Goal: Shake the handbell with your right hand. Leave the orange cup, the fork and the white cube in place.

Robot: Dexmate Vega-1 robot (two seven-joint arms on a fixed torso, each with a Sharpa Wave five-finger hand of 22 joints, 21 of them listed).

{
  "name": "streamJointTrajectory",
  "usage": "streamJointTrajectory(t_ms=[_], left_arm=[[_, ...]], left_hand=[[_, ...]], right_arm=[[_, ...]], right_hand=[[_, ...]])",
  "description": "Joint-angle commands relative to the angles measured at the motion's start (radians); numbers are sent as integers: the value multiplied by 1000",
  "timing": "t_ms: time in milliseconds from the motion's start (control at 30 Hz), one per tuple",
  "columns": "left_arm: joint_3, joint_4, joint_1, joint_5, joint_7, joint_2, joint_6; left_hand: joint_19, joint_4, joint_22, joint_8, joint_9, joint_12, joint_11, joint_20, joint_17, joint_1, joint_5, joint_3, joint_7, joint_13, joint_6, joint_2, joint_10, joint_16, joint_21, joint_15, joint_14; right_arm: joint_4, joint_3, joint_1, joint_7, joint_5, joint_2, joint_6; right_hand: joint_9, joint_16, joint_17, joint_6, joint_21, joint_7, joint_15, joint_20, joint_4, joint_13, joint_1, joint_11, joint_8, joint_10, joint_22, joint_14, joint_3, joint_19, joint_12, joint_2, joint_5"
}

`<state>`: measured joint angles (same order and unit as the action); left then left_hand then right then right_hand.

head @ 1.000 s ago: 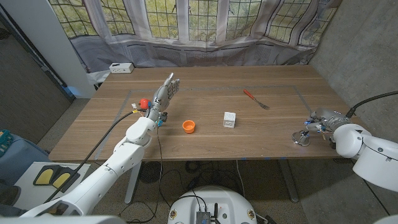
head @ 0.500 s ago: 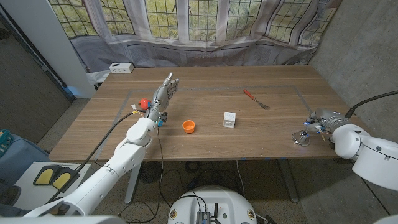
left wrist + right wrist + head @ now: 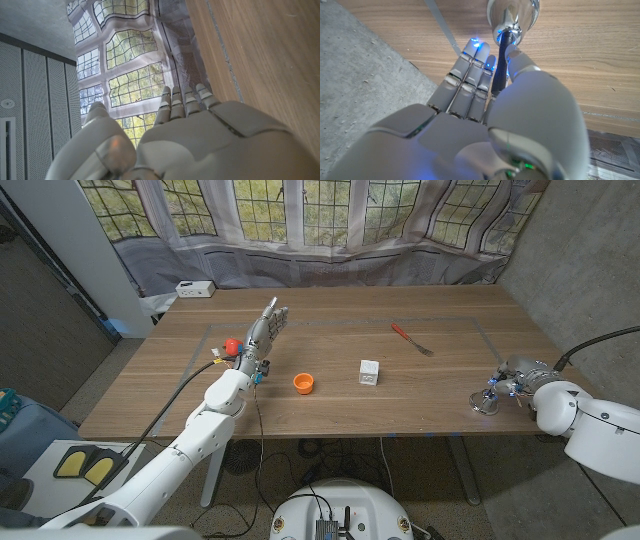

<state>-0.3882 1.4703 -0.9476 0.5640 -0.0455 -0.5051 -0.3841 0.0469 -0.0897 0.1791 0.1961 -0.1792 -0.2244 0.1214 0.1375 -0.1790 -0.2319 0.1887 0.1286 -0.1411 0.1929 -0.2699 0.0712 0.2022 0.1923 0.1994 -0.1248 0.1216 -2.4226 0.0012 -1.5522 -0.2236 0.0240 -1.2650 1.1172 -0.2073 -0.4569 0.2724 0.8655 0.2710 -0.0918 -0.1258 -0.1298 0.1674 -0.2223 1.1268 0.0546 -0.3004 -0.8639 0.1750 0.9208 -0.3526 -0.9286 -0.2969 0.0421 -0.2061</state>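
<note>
Handbell [image 3: 485, 402] sitting near the right front edge of the wooden table [image 3: 330, 415], shiny chrome bell with a dark handle. Right hand [image 3: 512, 380] right up against it, thumb on one side of the handle and fingers on the other in the right wrist view [image 3: 506, 45], so looks like a pinch on the handle, though hard to be sure how firm from that angle. Fingertips [image 3: 476, 50] lit blue, and the bell's mouth seems to face the wood.

Left hand [image 3: 266, 330] over on the left half of the table, fingers straight and together, gripping nothing, standing on its edge rather than palm down. Same straight fingers [image 3: 185, 102] in the left wrist view, pointing toward the window curtain [image 3: 130, 65].

Orange cup [image 3: 304, 383] near the table's middle, white cube [image 3: 369, 372] just to its right, well apart from the bell. Fork [image 3: 410, 339] with a red handle farther back, right of centre. Small red thing [image 3: 231, 345] beside the left wrist.
</note>
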Motion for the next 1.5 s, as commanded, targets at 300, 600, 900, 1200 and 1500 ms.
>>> streamJointTrajectory(t_ms=[300,600,900,1200,1500], left_arm=[[1,10,-6,1,-9,-2,9],[1,9,-5,2,-8,0,8],[-1,-1,0,5,-4,5,5],[-3,-17,7,6,-1,11,4],[-2,-30,14,9,4,16,-4]], left_hand=[[8,-3,2,1,-1,0,-2,8,-2,-1,-2,2,-3,5,-11,12,7,2,4,-2,10],[8,-3,2,0,-1,0,0,8,-2,-1,-2,3,-3,5,-12,13,8,2,3,-1,11],[8,-4,2,0,-1,0,-2,8,-2,-1,-2,3,-2,5,-14,13,11,2,3,-1,13],[8,-4,2,0,-1,1,-1,7,-2,-1,-2,3,-2,5,-15,13,10,1,3,1,14],[9,-4,2,-1,-2,1,0,8,-2,0,-2,4,-2,5,-16,13,11,1,2,0,15]], right_arm=[[23,-77,62,-111,46,11,4],[23,-68,60,-124,75,7,13],[16,-31,50,-106,117,-9,12],[4,48,-10,-112,114,5,-21],[-20,92,-33,-95,92,11,-27]], right_hand=[[-16,-37,30,150,45,-30,-115,-26,-3,-39,87,31,-57,-138,14,152,36,-83,-69,13,11],[-39,-55,69,177,85,-4,-111,-42,-12,-71,114,16,-83,-230,22,261,44,-129,-116,45,20],[-44,-47,78,188,93,5,-110,-43,-10,-85,123,15,-92,-232,23,273,45,-127,-123,47,24],[-43,-39,88,191,101,14,-110,-39,-6,-100,134,9,-94,-238,23,284,45,-124,-132,48,26],[-42,-34,98,185,106,24,-109,-36,-8,-111,138,4,-92,-236,22,295,45,-119,-136,52,27]])
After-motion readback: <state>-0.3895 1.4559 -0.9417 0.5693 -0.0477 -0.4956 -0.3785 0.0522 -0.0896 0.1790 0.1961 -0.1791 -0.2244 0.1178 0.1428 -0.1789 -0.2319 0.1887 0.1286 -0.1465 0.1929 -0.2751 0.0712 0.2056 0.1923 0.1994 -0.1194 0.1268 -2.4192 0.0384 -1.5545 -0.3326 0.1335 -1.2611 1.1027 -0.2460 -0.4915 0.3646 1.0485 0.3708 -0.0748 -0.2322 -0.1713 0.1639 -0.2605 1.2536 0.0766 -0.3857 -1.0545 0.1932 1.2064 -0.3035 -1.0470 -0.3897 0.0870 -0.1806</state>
